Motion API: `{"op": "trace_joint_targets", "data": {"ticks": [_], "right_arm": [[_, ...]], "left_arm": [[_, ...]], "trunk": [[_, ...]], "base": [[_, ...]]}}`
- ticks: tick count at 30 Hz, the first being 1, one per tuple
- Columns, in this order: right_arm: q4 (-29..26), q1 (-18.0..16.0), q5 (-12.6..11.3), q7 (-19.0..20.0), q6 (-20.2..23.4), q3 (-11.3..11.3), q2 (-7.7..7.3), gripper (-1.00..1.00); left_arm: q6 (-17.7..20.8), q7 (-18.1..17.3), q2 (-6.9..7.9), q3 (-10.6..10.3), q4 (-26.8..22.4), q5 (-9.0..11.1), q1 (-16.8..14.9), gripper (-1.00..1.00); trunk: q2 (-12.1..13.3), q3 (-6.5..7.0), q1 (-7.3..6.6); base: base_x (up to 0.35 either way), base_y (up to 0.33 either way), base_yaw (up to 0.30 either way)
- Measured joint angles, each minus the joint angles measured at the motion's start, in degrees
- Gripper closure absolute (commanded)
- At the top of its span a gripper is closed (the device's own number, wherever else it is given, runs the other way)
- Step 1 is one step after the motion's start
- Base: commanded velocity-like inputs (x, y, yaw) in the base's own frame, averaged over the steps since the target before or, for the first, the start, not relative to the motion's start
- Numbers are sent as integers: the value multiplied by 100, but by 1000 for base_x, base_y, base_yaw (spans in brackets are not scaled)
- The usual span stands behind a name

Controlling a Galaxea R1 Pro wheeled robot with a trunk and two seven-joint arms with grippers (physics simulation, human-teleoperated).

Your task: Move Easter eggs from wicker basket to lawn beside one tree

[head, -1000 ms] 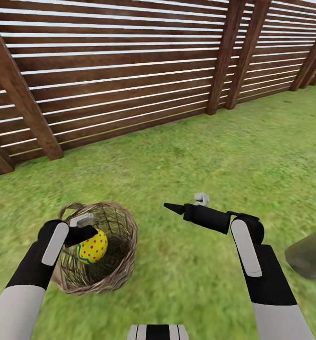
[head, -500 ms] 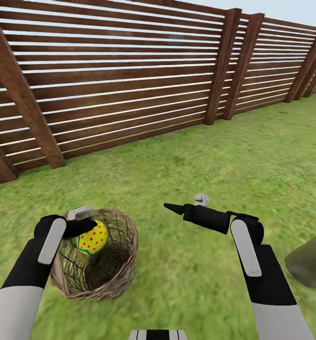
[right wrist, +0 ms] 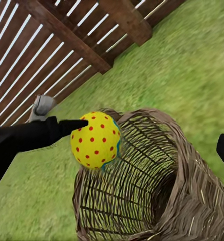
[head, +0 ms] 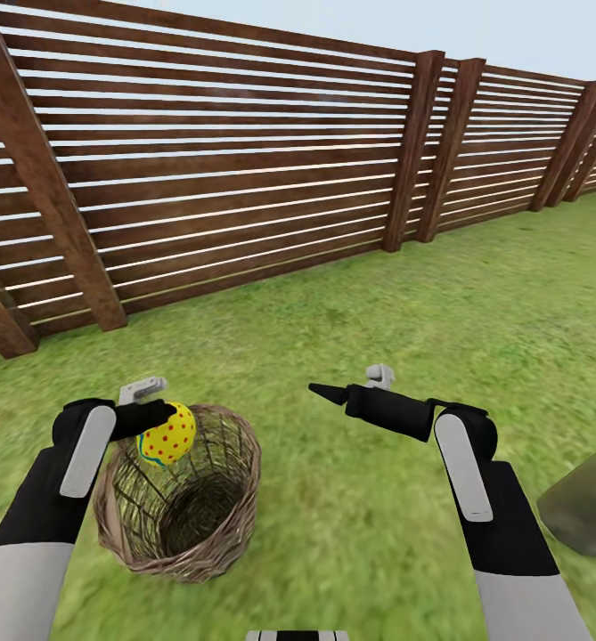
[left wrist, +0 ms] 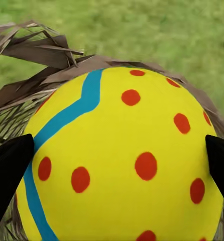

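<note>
Left pincer (head: 159, 425) clamps one Easter egg (head: 167, 434) at the wicker basket (head: 180, 495) rim, higher than a second ago. Its curved shell could slip back in. Right pincer (head: 326, 392): aperture indeterminate, idle over the lawn (head: 378, 294).

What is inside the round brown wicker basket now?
Inside the round brown wicker basket I see only dark woven walls; the shadowed bottom is too dark to tell. The yellow egg with red dots is above the rim, held by the left gripper.
</note>
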Motion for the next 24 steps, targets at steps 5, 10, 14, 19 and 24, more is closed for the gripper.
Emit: {"op": "trace_joint_targets", "data": {"ticks": [5,10,14,19,24], "right_arm": [[-2,11,-11,0,0,1,0,-100],[-3,15,-14,6,0,2,3,-100],[-3,30,-21,12,0,1,2,-100],[-4,35,-23,17,0,1,0,-100],[4,40,-22,18,0,1,3,-100]], "left_arm": [[0,1,1,0,-87,-3,8,100],[0,1,1,0,-98,-3,9,100],[0,1,0,0,-111,-3,9,100],[0,1,0,-28,-199,-7,10,100],[-2,2,0,-110,-678,-14,205,100]], "trunk": [[0,0,1],[0,0,3],[0,4,4],[0,28,2],[3,125,-8]], "base": [[-59,0,0],[-255,0,0],[-334,0,-85],[-267,0,-201],[-46,0,-220]]}}
